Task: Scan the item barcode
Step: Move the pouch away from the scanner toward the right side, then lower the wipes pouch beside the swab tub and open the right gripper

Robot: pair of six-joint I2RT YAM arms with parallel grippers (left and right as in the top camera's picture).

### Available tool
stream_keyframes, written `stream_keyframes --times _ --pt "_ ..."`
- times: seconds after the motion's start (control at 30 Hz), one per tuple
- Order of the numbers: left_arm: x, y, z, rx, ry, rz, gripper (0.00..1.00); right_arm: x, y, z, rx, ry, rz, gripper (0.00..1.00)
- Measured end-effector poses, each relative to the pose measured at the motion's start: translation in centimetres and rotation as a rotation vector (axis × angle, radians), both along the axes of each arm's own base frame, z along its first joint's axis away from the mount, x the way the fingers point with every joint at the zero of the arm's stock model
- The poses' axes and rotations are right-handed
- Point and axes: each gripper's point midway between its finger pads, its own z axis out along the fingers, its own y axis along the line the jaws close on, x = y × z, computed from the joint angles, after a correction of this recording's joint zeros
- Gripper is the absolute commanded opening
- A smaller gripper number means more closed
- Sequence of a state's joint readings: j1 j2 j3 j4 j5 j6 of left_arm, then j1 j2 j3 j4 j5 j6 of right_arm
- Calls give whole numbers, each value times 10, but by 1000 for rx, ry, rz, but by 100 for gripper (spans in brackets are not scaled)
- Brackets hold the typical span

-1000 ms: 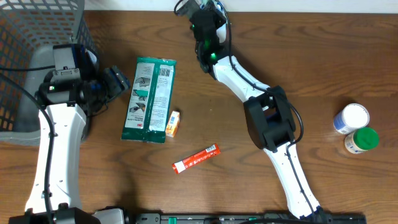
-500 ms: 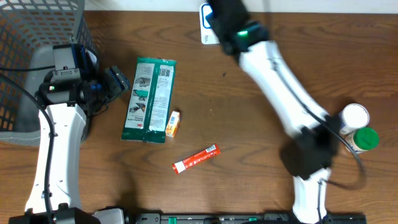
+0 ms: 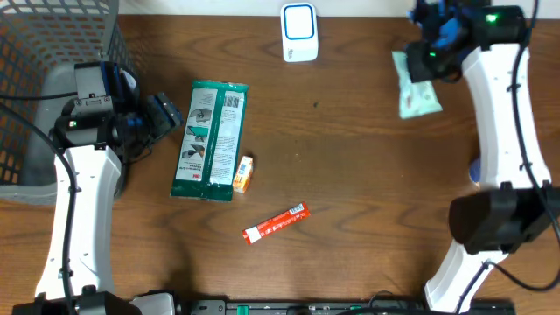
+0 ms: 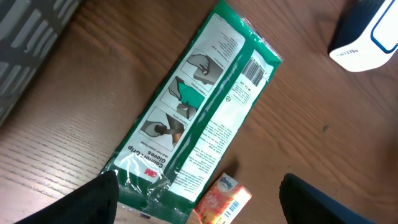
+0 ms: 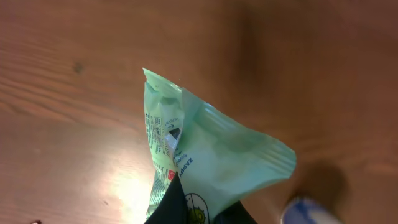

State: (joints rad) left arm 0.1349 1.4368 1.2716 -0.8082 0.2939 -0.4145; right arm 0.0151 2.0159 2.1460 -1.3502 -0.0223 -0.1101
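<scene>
My right gripper [image 3: 427, 59] is shut on a pale green packet [image 3: 417, 91], held in the air over the table's back right. In the right wrist view the packet [image 5: 214, 146] fans out from the pinching fingers [image 5: 171, 208], small print facing the camera. The white scanner with a blue outline [image 3: 298, 32] stands at the back centre, well left of the packet, and shows at the corner of the left wrist view [image 4: 367, 34]. My left gripper [image 3: 168, 115] stands open beside a green 3M glove pack [image 3: 210, 140], with nothing in it.
An orange tissue pack [image 3: 243, 173] lies against the glove pack's lower right corner. A red tube [image 3: 276, 222] lies nearer the front. A grey wire basket [image 3: 44, 52] fills the back left corner. A blue-and-white bottle [image 3: 475, 171] peeks out behind the right arm.
The right arm has swung from over the scanner to the back right, carrying the green packet with it. The scanner is now uncovered. The left arm has not moved.
</scene>
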Motion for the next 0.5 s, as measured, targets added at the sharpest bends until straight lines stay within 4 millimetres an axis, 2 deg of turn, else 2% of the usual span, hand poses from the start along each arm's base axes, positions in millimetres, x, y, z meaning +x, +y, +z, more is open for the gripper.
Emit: stream_keyframes --times 0.17,0.33,0.47,0.5 --pt "0 0 0 0 0 0 81 -2 -36 -40 24 114 -84 1" --pt "0 0 0 0 0 0 81 8 -61 -103 42 211 -139 1" --pt "0 0 0 0 0 0 81 8 -71 -160 49 310 -160 1" --pt "0 0 0 0 0 0 81 7 -72 -168 51 323 -162 1"
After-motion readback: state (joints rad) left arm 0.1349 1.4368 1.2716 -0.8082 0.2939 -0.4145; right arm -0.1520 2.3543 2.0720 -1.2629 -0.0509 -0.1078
